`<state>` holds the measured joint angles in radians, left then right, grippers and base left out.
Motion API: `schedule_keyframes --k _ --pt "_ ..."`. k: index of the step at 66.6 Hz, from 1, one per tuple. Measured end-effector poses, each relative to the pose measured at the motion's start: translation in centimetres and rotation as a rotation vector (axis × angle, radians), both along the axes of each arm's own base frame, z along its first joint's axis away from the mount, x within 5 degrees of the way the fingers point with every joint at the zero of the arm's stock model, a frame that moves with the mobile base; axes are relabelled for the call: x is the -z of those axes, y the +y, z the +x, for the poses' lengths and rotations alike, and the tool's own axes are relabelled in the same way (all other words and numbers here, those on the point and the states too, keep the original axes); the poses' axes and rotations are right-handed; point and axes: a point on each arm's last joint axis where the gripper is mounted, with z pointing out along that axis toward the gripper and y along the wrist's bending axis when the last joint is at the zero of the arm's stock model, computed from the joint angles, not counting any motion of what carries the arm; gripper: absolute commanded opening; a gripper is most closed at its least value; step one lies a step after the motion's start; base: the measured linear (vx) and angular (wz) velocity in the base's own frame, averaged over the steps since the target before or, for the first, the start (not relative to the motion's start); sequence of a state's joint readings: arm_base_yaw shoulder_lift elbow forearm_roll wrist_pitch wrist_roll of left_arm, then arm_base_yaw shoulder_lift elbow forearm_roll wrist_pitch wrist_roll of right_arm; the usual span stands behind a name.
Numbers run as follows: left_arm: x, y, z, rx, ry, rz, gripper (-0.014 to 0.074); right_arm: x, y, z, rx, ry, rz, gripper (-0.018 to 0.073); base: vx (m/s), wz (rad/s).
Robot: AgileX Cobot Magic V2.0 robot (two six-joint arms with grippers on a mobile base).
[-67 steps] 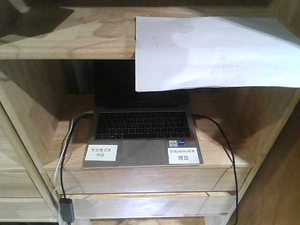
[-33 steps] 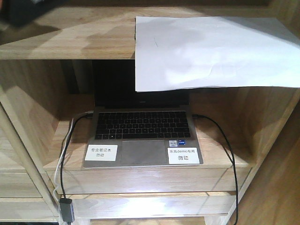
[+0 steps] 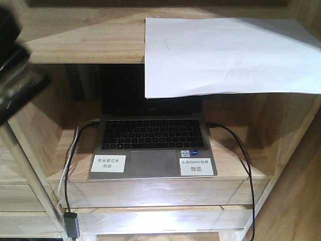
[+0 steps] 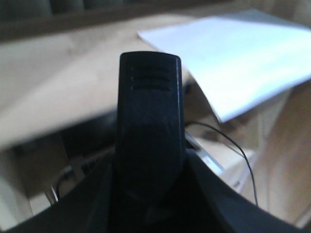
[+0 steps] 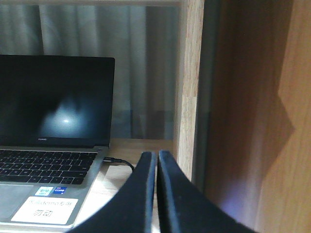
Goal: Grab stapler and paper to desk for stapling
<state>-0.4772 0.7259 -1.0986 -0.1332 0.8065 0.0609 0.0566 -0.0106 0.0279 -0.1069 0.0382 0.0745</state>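
Where the top shelf [image 3: 85, 40] ends, the paper [image 3: 225, 55] overhangs its edge, right of the blurred left hand [image 3: 20, 80]. Left wrist: that hand pinches the stapler [image 4: 149, 107], paper ahead-right. Right wrist: right hand [image 5: 156, 158] pressed together, shelf post [image 5: 189, 97] just right, laptop [image 5: 53, 111] left.

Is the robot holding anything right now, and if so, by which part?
The right gripper holds nothing: its jaws are pressed together, empty. The left gripper holds a black object. The paper lies untouched on the shelf.
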Motion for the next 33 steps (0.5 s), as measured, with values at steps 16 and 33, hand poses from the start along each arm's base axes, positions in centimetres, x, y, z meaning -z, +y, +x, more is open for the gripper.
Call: schedule_keyframes --k 16,33 --pt "4.3 2.3 -4.8 0.009 -0.023 -0.026 -0.0007 0.0 0.0 0.0 0.000 0.000 0.000 -0.0009 0.00 0.00" --pt "8.7 3.8 -7.9 0.016 -0.050 -0.056 -0.0007 0.0 0.0 0.0 0.000 0.000 0.000 -0.0009 0.00 0.00"
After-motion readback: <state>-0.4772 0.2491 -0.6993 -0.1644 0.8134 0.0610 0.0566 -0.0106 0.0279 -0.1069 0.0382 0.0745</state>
